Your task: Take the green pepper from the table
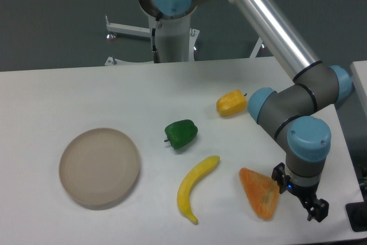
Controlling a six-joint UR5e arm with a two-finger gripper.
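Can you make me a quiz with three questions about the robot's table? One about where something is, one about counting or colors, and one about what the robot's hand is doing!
1. Where is the green pepper?
A. On the plate
B. On the table, between the plate and the yellow pepper
C. In the gripper

2. How many yellow foods lie on the table?
A. Two
B. None
C. Five

3. What is the gripper holding?
A. The banana
B. The green pepper
C. Nothing

Answers:
1. B, it sits on the bare table, right of the plate and left of the yellow pepper.
2. A, the banana and the yellow pepper.
3. C, the gripper hangs near the table's right edge beside the orange slice, with nothing between its fingers.
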